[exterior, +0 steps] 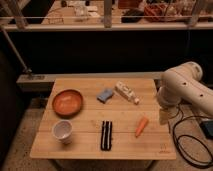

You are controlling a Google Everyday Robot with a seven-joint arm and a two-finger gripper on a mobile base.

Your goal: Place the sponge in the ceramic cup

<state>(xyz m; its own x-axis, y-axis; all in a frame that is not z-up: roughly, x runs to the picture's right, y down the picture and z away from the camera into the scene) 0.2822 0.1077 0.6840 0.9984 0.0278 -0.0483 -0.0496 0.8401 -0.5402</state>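
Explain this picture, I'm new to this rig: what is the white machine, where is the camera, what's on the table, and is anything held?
The white machine on the right is a robot arm. Its gripper hangs open and empty at the right edge of the table. The single camera looks down on this wooden table from its front. On it lie a light-blue sponge, a pale bottle, an orange-red bowl, a white ceramic cup, a striped bar and an orange piece. Nothing is held.

Arm (182,90) folded, elbow high; tool (164,117) hangs pointing down beneath it, fingers spread.
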